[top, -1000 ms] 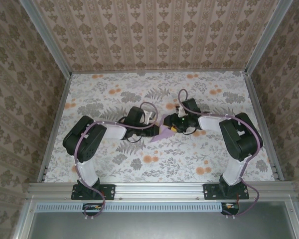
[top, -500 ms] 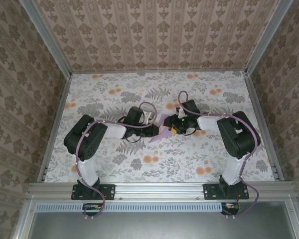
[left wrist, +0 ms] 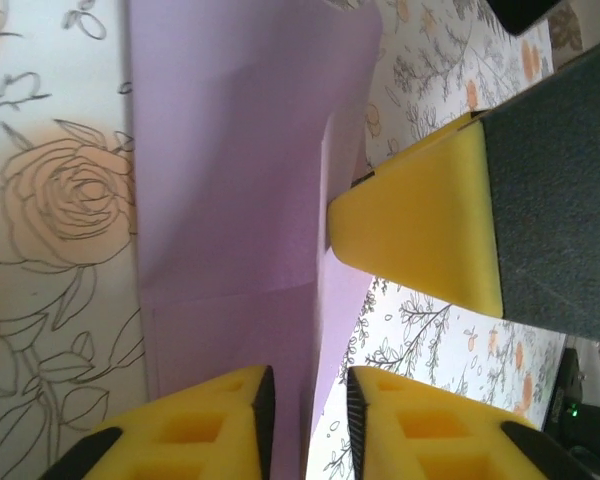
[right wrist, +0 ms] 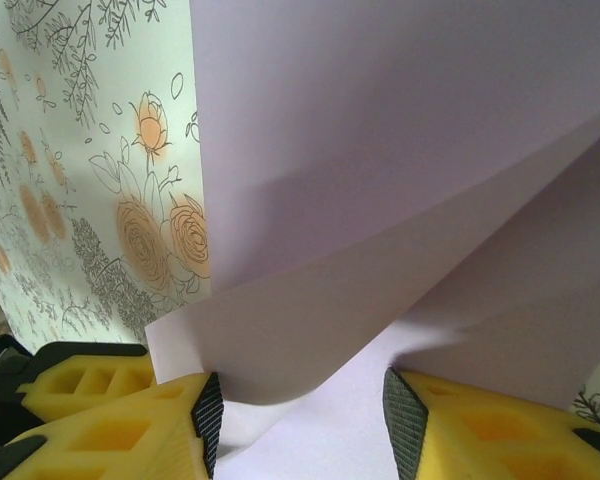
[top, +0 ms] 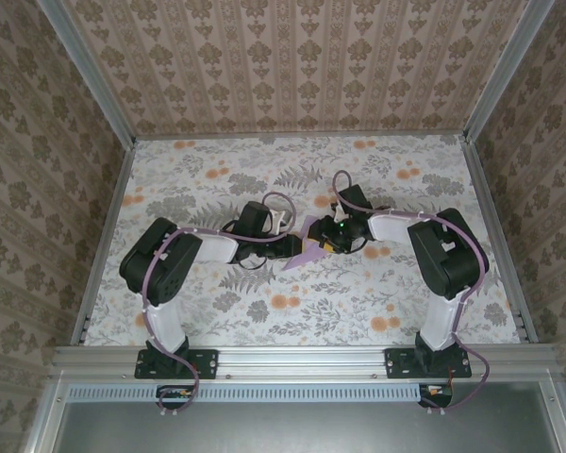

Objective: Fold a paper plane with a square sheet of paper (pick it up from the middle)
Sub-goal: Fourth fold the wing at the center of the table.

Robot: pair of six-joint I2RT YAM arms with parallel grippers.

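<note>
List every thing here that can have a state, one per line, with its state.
square sheet of paper: partly folded, creased, its layers bowed and not pressed flat.
left gripper: narrowly open, with an edge of the paper standing between the jaws.
right gripper: open wide, jaws astride a raised curl of the paper.

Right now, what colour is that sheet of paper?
The paper is plain lilac-purple, clearest in the right wrist view.

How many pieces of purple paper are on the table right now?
1. A single partly folded purple paper lies at the middle of the table, between the left gripper and the right gripper. More could be hidden beneath it.
</note>
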